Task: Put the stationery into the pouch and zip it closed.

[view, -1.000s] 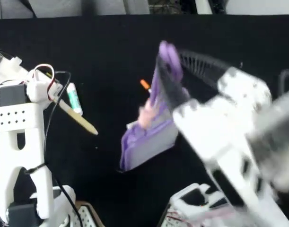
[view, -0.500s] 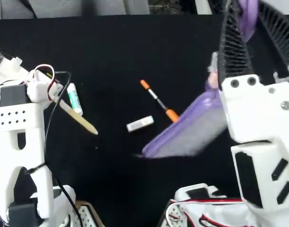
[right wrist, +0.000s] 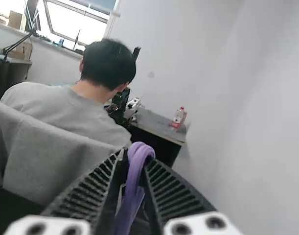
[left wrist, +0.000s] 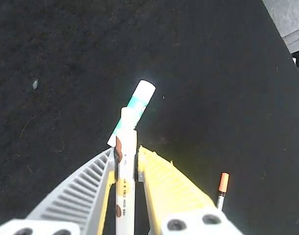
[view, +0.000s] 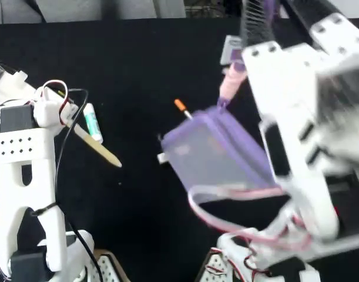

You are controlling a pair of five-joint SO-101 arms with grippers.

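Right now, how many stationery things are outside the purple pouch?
4. A pencil in the left claw, a green-and-white tube beside it, and an orange pen and a white eraser, both peeking from behind the pouch. More may hide behind it.

Soft, even light covers the black table [view: 132,59], with barely a shadow. Ahead of the left gripper [left wrist: 126,152], clamped on a pencil [left wrist: 126,198], the white cap of a marker [left wrist: 135,107] glares. Beyond the right gripper [right wrist: 134,157], pinching the pouch [right wrist: 131,196], a window [right wrist: 73,19] blows out with daylight.
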